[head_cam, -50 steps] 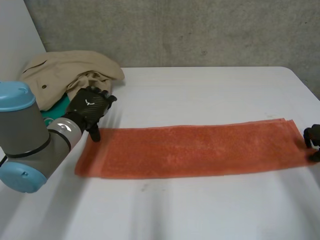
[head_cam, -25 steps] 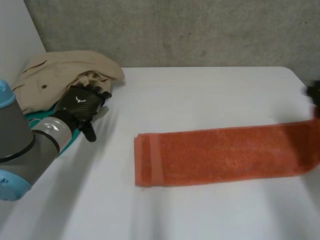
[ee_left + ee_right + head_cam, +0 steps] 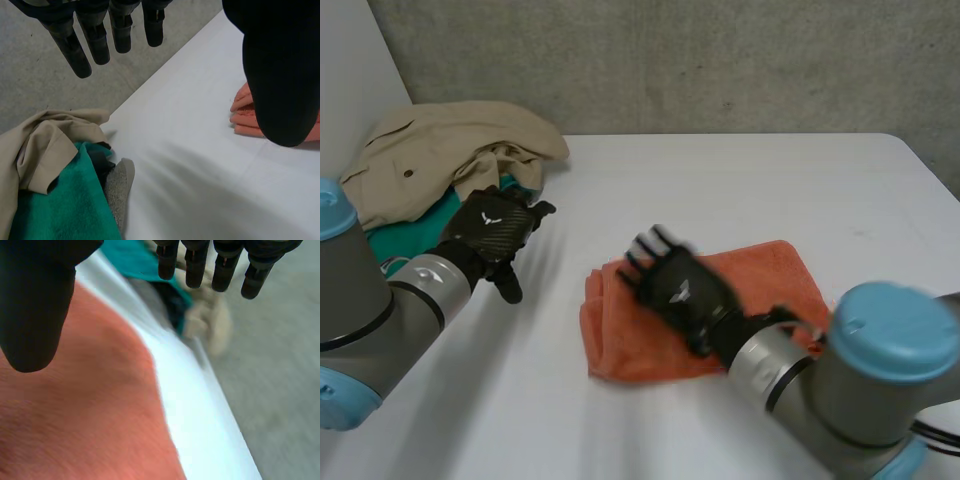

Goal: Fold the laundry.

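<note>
Orange towel [image 3: 775, 275] sits mid-bench, folded into a thick, roughly square stack, with layered edges showing at the corner nearest my left hand. It's terry, so I judge it soft, light and limp, with zero stiffness. It will sag and drape if lifted from one point, and the layers can slide apart. The nap looks grippy, not slippery, and nothing about it is fragile. The best hold is probably a pinch through all layers at two corners of one edge, or a flat palm press on top to set the crease. A grab in the middle would just bunch it.

My right hand [image 3: 680, 290] is over the side of the towel nearer the laundry pile, palm down, fingers straight and spread, thumb out to the side, gripping nothing. From the wrist view the towel is under my palm and thumb, and my fingertips point past its edge toward the pile. I can't tell if the palm is actually touching the cloth or just above it. The forearm reaches in low across the towel from the near right.

My left hand [image 3: 492, 228] is off the towel, apart from it, over bare bench [image 3: 720, 180] just beside the pile. Its fingers are straight and relaxed, the thumb is apart from them, and it holds nothing.

The pile is a beige garment [image 3: 450, 140] on top of a green cloth [image 3: 415, 230] at the bench's far left corner, not yet folded.
</note>
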`<action>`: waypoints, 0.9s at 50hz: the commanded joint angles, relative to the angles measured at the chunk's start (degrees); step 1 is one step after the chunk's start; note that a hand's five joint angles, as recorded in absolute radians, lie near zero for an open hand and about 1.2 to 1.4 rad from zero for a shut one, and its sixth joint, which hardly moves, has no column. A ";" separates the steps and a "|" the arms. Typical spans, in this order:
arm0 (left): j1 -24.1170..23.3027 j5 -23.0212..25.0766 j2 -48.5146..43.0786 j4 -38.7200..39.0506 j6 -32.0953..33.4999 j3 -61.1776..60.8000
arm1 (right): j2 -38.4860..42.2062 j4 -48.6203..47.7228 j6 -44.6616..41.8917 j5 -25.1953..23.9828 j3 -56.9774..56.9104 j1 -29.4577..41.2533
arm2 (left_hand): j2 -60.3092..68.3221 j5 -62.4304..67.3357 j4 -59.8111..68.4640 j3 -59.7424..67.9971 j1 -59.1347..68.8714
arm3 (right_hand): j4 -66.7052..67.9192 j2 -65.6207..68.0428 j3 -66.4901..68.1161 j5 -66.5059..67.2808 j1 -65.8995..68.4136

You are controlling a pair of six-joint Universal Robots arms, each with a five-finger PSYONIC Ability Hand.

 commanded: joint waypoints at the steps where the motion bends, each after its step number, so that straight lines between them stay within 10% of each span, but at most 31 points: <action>1: -1.23 0.00 0.24 0.07 -0.35 0.34 | -9.17 10.25 20.85 1.93 1.76 -12.57 | -1.85 -2.89 -1.65 -2.22 -0.77 | -2.15 -2.22 -1.98 -2.80 -2.94; 7: -2.02 0.00 -0.11 0.25 -0.61 -0.19 | -7.16 19.15 9.10 1.75 4.22 -23.30 | -1.85 -2.89 -1.65 -2.22 -0.77 | -2.15 -2.22 -1.98 -2.80 -2.94; 15: -2.46 0.00 -0.02 0.25 -1.05 -0.80 | -2.15 20.82 -1.39 2.01 2.30 -28.95 | -1.85 -2.89 -1.65 -2.22 -0.77 | 67.85 67.78 68.01 67.20 67.06; 25: -1.68 -0.09 3.57 -0.01 -1.67 -1.68 | -10.94 9.40 10.74 6.15 -0.70 -11.90 | -1.85 -2.89 -1.65 -2.22 -0.77 | 67.85 67.78 68.02 67.20 67.06; 34: -0.53 0.00 5.08 -0.01 -4.74 -3.00 | -1.37 -2.03 14.26 -2.99 0.62 5.42 | -1.85 -2.89 -1.65 -2.22 -0.77 | 67.85 67.78 68.02 67.20 67.06; 39: -0.88 -0.18 4.90 -0.01 -7.03 -2.91 | 6.72 3.23 18.30 0.16 -4.82 7.71 | -1.85 -2.89 -1.65 -2.22 -0.77 | 67.85 67.78 68.02 67.20 67.06; 42: -1.32 -0.27 4.81 -0.01 -7.64 -2.74 | 7.00 7.28 23.13 7.80 -8.25 6.40 | -1.85 -2.89 -1.65 -2.22 -0.77 | 0.33 0.26 0.50 -0.32 -0.46; 45: -2.55 -0.35 4.81 0.16 -8.61 -2.21 | 4.89 7.55 28.14 11.33 -8.87 4.38 | -1.85 -2.89 -1.65 -2.22 -0.77 | -0.97 -1.04 -0.80 -1.62 -1.76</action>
